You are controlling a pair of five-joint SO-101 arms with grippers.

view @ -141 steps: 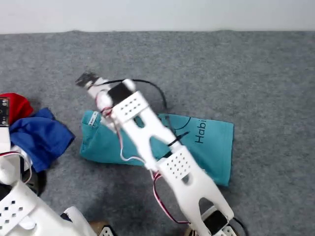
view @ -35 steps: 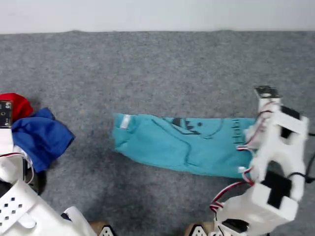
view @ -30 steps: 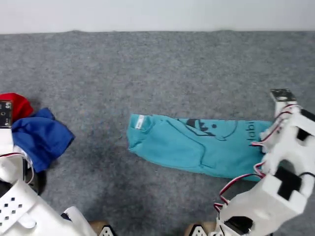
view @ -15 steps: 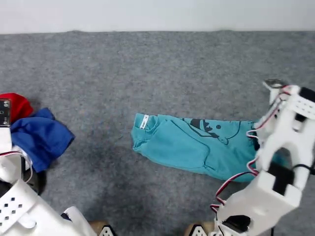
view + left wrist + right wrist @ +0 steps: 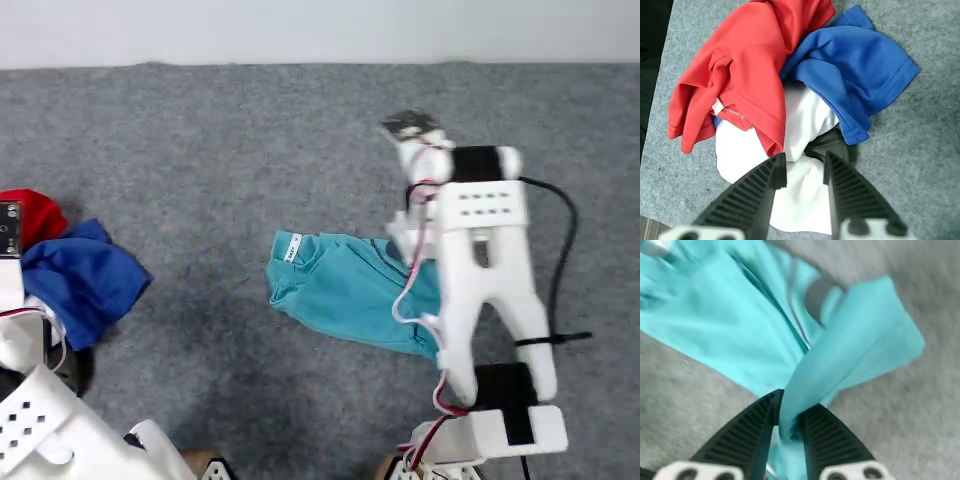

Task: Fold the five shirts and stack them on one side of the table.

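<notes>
A teal shirt lies in the middle of the grey table, its labelled collar end toward the left. My right gripper is shut on a raised fold of the teal shirt, which hangs above the flat part. In the high view the right arm stands over the shirt's right half and hides it. At the left edge, a red shirt, a blue shirt, a white shirt and a dark one lie in a heap. My left gripper hangs open just above the white shirt.
The pile shows in the high view as a red shirt and a blue shirt beside the left arm. A black cable loops beside the right arm. Bare grey table stretches behind the teal shirt.
The right arm dragged the teal shirt to the right, then swung back left with the shirt's right end lifted over the rest. The left arm and the pile stayed still.
</notes>
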